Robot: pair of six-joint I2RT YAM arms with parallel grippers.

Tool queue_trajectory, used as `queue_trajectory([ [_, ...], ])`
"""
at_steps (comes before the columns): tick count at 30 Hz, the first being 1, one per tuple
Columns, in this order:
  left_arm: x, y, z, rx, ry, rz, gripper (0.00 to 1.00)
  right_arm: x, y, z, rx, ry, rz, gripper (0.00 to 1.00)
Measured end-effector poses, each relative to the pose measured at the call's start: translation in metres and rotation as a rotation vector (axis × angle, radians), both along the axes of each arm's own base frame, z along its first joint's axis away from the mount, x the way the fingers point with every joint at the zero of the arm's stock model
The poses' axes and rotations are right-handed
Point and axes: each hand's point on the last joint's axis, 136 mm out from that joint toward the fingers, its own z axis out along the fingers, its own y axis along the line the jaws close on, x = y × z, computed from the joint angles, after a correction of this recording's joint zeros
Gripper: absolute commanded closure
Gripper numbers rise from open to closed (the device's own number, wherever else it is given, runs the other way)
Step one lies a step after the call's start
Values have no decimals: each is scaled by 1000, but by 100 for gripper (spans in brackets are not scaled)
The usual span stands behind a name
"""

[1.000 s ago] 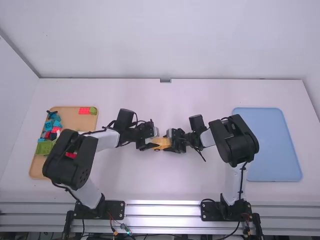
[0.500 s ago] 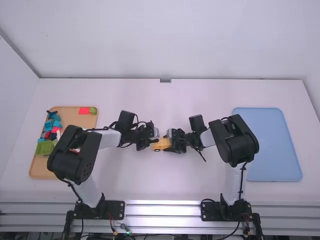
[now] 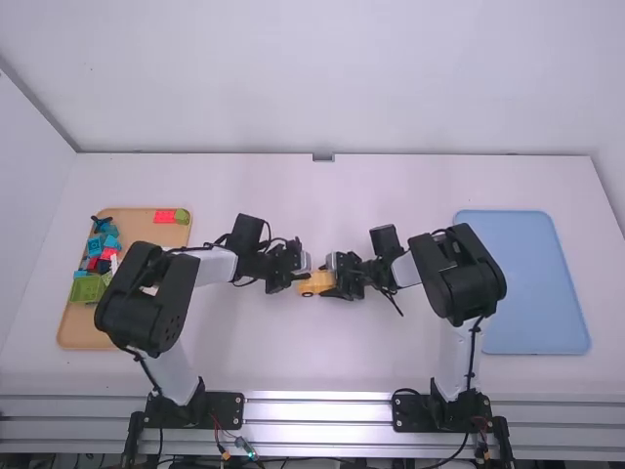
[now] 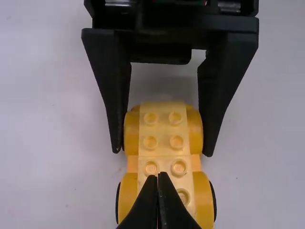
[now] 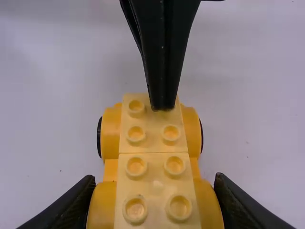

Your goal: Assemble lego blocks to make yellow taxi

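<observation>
Far left, tan tray with teal, red, green blocks; my left arm hides part. My left gripper clenched, nothing between fingers, tips over car's studs. Yellow car mid-table, my right gripper grasping its sides. Far right, blue tray, edge partly behind right arm.

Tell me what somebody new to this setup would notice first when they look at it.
Probably the little yellow car near the middle of the table, with the right gripper clamped on its sides and the closed tips of the left gripper over its studded top. Next, the big blue tray on the right, and the tan tray of colourful blocks on the left.
</observation>
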Motion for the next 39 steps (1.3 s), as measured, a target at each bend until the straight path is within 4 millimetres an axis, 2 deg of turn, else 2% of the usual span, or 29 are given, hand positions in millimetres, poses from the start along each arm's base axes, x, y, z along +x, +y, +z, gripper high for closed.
queue_trajectory([
  [4, 2, -1, 3, -10, -26, -9, 99, 0, 0, 0, 0, 0, -1, 46],
  [7, 1, 1, 14, -38, -24, -1, 98, 1, 0, 0, -1, -4, -4, 45],
  [8, 4, 2, 20, -47, -29, 12, 91, 1, 0, 0, -1, -3, -4, 44],
  [9, 7, 4, 26, -55, -36, 25, 89, 2, 0, 0, -2, -4, -5, 44],
  [10, 14, 10, 40, -69, -49, 65, 67, 2, 0, 0, -3, -3, -6, 43],
  [11, 23, 16, 55, -82, -55, 116, 30, 3, -1, 0, -5, 0, -12, 43],
  [12, 32, 23, 68, -90, -67, 165, 7, 3, -1, -1, -7, 1, -16, 43],
  [13, 39, 29, 79, -97, -75, 206, 1, 4, -2, -1, -9, 4, -23, 42],
  [15, 52, 43, 103, -111, -89, 306, 1, 8, -5, -1, -14, 4, -40, 42],
  [19, 68, 70, 117, -107, -45, 506, 1, 16, -11, -1, -19, 3, -69, 42],
  [22, 75, 85, 114, -99, 13, 626, 1, 19, -15, -2, -21, 7, -84, 36],
  [23, 80, 96, 110, -95, 52, 712, 1, 21, -17, -2, -25, 9, -91, 28],
  [24, 81, 100, 109, -94, 60, 733, 1, 21, -18, -3, -31, 10, -96, 27],
  [25, 85, 110, 108, -94, 82, 796, 1, 20, -20, -7, -51, 29, -108, 16],
  [26, 87, 116, 107, -95, 94, 829, 1, 18, -20, -9, -60, 44, -111, 10],
  [28, 91, 132, 105, -107, 126, 913, 0, 17, -22, -10, -73, 59, -119, 1],
  [29, 92, 133, 105, -108, 128, 918, 1, 17, -22, -10, -75, 60, -120, 0],
  [34, 96, 164, 102, -144, 199, 1064, 1, 17, -28, -5, -157, 60, -153, 1],
  [36, 95, 177, 99, -157, 237, 1126, 1, 16, -32, 1, -206, 59, -171, 1],
  [39, 87, 205, 86, -152, 338, 1274, 1, 20, -39, 20, -279, 10, -211, 1],
])
